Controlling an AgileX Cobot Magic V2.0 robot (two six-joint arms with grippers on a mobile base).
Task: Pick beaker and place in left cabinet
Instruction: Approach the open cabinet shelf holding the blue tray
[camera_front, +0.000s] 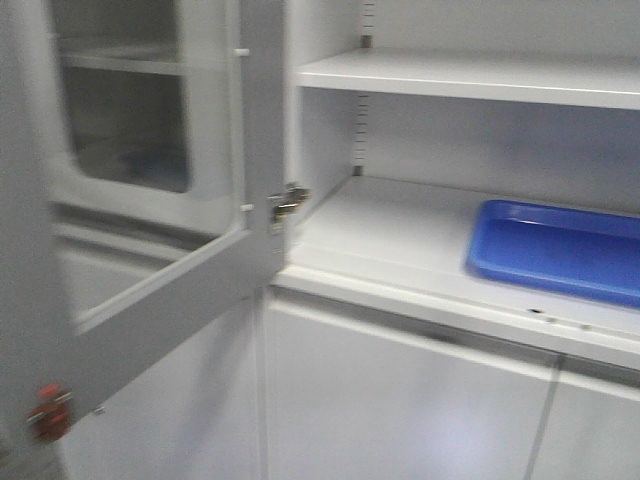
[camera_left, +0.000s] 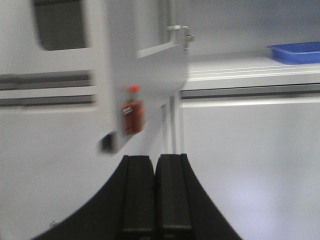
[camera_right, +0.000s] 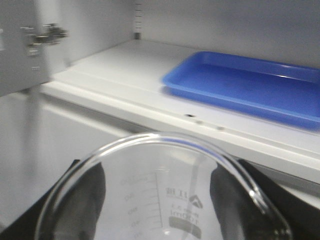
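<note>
The right gripper (camera_right: 157, 195) is pinching the beaker (camera_right: 181, 206) in front of the open cabinet shelf (camera_right: 115, 65), so picking is looking done (placing is remaining). The left gripper (camera_left: 155, 195) is sitting pressed together, empty.

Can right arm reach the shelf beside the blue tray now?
Likely yes: cabinet door hangs open, shelf beside the blue tray looks bare, nothing between it and the held beaker.

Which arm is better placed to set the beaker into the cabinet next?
Right. The right gripper holds the glass beaker and faces the open shelf beside the blue tray. The left gripper is shut on nothing, low by the open cabinet door.
</note>
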